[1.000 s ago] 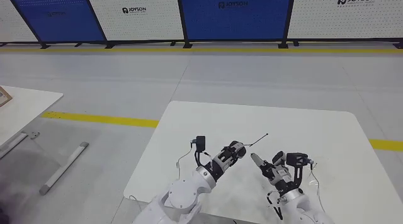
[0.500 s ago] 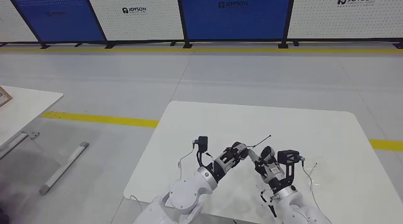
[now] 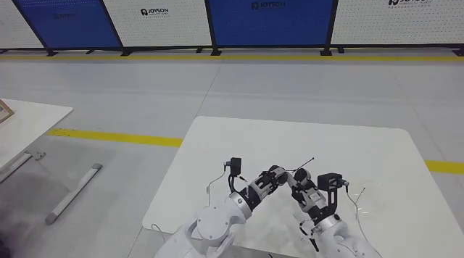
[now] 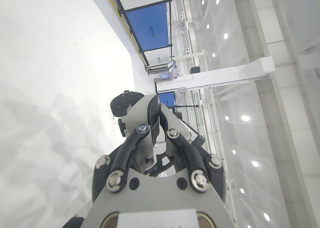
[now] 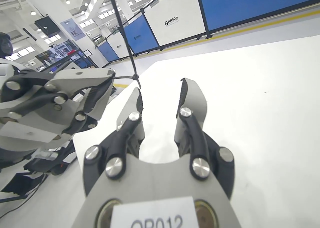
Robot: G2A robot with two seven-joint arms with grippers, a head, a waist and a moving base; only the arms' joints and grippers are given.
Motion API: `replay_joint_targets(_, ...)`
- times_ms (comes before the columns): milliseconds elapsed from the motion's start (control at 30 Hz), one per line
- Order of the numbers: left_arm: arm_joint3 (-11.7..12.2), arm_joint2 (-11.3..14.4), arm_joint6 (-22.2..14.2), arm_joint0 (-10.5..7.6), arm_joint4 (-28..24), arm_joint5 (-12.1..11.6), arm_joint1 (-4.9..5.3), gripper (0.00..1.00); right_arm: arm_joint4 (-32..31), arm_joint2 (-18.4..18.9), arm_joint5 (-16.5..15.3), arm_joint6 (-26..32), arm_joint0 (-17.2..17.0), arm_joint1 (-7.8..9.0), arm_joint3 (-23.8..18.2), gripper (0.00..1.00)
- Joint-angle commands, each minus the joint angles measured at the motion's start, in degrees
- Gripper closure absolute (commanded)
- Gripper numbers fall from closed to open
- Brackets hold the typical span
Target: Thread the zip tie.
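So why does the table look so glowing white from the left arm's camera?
Left wrist view: the ceiling lamps glare, and the table is washed to blank white. Right wrist view: light falls evenly, so the black zip tie shows plainly against the bright hall.

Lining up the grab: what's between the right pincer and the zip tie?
Nothing. In the right wrist view the open right pincer sits just short of the zip tie, its end near one fingertip, with bare table behind.
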Motion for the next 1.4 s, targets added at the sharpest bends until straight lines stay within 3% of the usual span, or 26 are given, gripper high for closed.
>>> replay_joint_targets(0,0.2,0.2,0.0,-0.1,0.2,0.1,-0.02,1.0,0.0,0.1,-0.4,-0.6,-0.1,0.04,-0.1,0.69)
replay_joint_targets(333,0.2,0.8,0.1,-0.36,0.8,0.7,-0.08,1.0,-0.3,0.2,-1.1,-1.5,-0.2,0.14,0.0,0.73)
replay_joint_targets(600,0.5,0.9,0.1,-0.41,0.7,0.8,-0.1,1.0,-0.5,0.1,-1.1,-1.6,-0.1,0.19,0.1,0.9)
replay_joint_targets(667,0.5,0.9,0.1,-0.44,0.7,0.8,-0.11,1.0,-0.6,0.0,-1.1,-1.5,-0.1,0.21,0.1,1.0)
replay_joint_targets(1367,0.5,0.8,-0.1,-0.19,-0.1,-1.0,-0.11,1.0,-0.8,-0.7,-0.7,-1.1,0.1,0.24,0.6,1.0)
